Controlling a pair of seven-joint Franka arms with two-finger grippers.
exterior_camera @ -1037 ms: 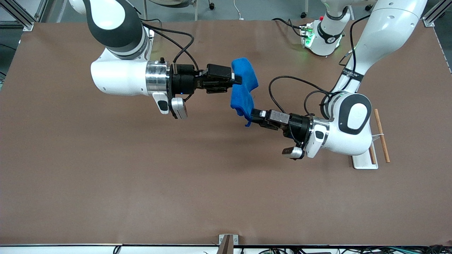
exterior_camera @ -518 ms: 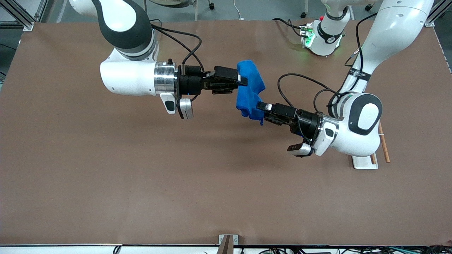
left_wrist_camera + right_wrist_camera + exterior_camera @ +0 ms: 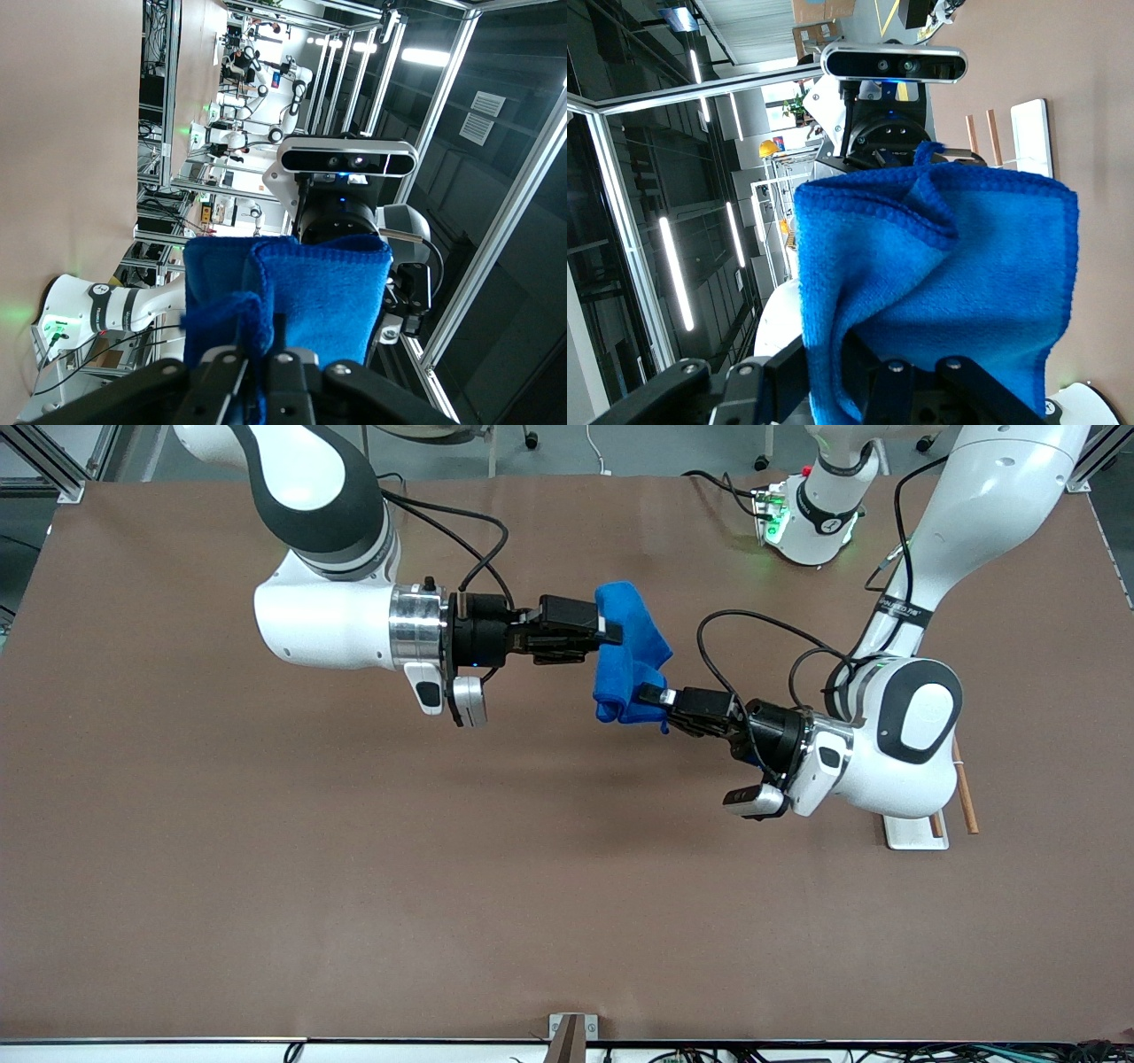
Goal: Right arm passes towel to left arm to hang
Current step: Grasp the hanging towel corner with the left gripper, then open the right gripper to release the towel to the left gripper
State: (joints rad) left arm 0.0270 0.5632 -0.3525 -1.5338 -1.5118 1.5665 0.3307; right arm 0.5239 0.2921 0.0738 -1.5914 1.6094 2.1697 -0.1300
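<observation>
A bright blue towel hangs in the air above the middle of the table, stretched between both grippers. My right gripper is shut on its upper part, and the cloth fills the right wrist view. My left gripper is shut on the towel's lower edge; in the left wrist view the blue cloth is pinched between the closed fingers. Each wrist view shows the other arm's camera past the towel.
A rack with a white base and brown wooden rods stands at the left arm's end of the table, partly hidden by the left arm. The left arm's green-lit base sits at the table's top edge.
The left gripper has closed on the towel's lower edge after standing open around it. Both arms shifted slightly toward the left arm's end, and the lower part of the towel bunched up.
</observation>
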